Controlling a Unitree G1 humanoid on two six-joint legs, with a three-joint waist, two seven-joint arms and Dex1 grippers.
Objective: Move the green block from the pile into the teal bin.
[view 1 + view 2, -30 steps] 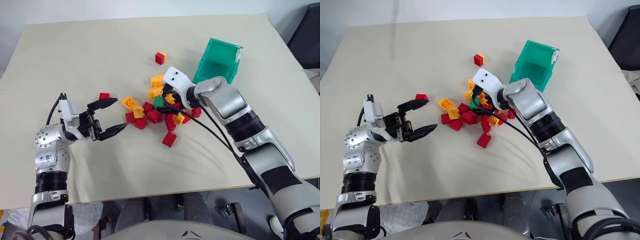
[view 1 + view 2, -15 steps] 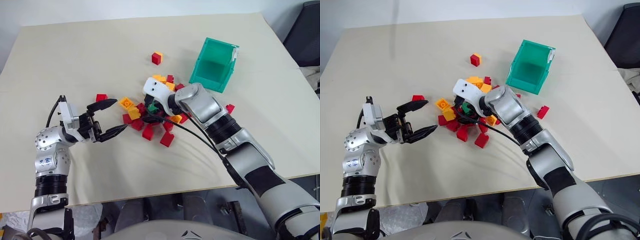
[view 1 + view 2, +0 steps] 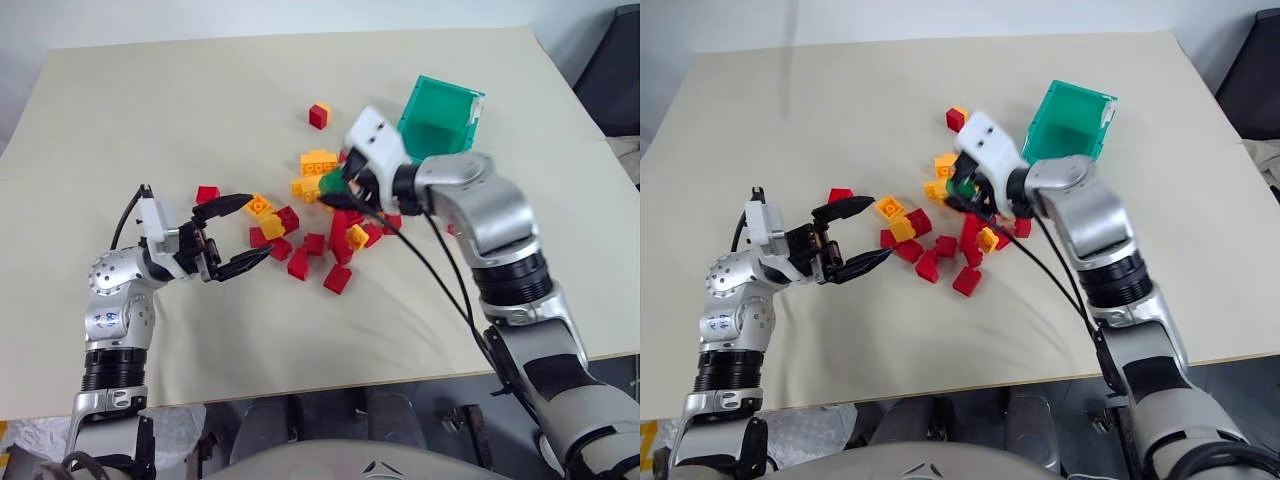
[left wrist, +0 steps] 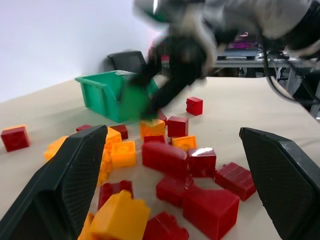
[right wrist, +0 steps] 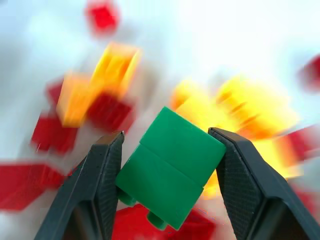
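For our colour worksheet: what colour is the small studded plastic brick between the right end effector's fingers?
Dark green, clearest in the right wrist view.

Head pair overlooks table (image 3: 150, 110); wrist views face the pile (image 4: 175, 165)

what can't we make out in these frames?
- Inside of the teal bin: head views, the right gripper and its wrist cover the front; contents cannot be told.
- Pile under that wrist: hidden bricks.
- Green block: right wrist view shows it between the fingers, but the bricks behind are blurred.
- Left wrist view: the right gripper is smeared by motion.
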